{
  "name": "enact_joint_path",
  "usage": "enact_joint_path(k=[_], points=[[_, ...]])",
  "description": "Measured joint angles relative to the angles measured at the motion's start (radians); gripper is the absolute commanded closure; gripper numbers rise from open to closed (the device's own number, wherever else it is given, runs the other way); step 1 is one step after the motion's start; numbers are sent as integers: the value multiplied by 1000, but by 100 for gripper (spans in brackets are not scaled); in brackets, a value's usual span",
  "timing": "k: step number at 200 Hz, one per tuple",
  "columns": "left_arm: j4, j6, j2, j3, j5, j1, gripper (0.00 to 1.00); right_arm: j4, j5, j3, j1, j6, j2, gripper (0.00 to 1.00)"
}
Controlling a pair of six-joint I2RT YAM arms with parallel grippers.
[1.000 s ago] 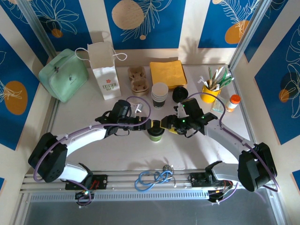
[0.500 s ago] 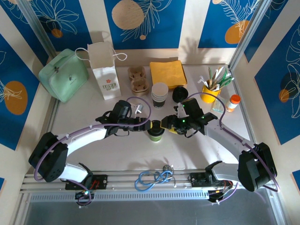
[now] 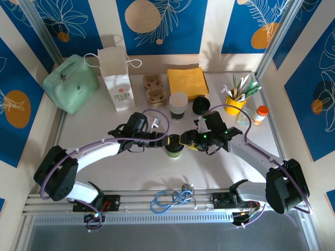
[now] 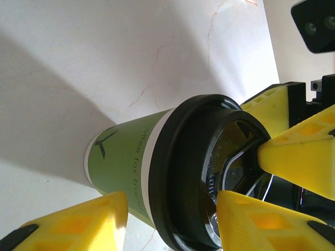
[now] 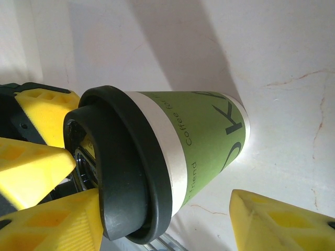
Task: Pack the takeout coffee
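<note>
Where the two arms meet at the middle of the table (image 3: pixel 131 172), the top view shows the coffee cup (image 3: pixel 174 149) standing upright with its black lid on. The left gripper (image 3: pixel 167 140) comes in at it from the left and the right gripper (image 3: pixel 183 140) from the right. Toward the back wall stand a stack of paper cups (image 3: pixel 178 106), a cup carrier (image 3: pixel 154 89), yellow napkins (image 3: pixel 187 81) and a white paper bag (image 3: pixel 116 78), all apart from the coffee cup.

In the left wrist view the green cup lies between the left gripper's yellow fingers (image 4: pixel 68 222): one is at the cup's wall and the other against the lid's rim. Whether they press on it I cannot tell. A finger of the right gripper reaches onto the lid's top from the far side.

In the right wrist view the right gripper's jaws are spread around the coffee cup – one finger (image 5: pixel 52 225) lies against the lid's rim, and the other (image 5: pixel 282 219) stands off the green wall with bare table between them. The left gripper's fingers show at the lid's far edge.
</note>
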Motion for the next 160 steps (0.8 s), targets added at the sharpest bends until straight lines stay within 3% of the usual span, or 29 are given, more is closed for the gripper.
enact_joint_path(k=[160], points=[[15, 6, 30, 16, 3, -6, 59, 125, -56, -92, -42, 75, -17, 42]])
